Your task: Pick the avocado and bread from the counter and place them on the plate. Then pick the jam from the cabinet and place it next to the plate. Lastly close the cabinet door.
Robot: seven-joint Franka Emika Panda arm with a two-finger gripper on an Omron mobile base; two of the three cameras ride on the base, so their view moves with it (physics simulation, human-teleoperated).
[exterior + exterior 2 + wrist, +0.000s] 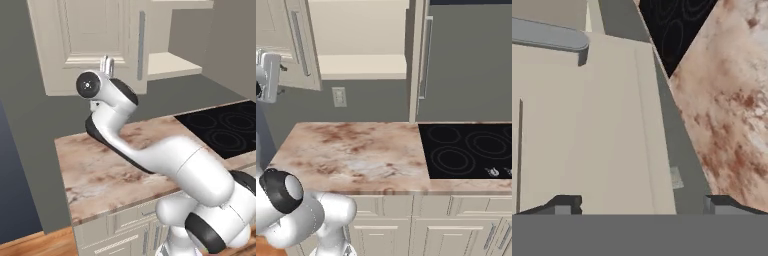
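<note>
Hand view shows the jaws (642,204) spread wide with nothing between them, close against the tall cream raised-panel cabinet door (587,125) with its grey bar handle (547,36), above the beige marbled stone countertop (732,100).

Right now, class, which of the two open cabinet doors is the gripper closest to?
The left-hand cabinet door, swung out over the counter's left end. The gripper, jaws open, sits right at its face; the other door stands edge-on beside the cooktop.
</note>
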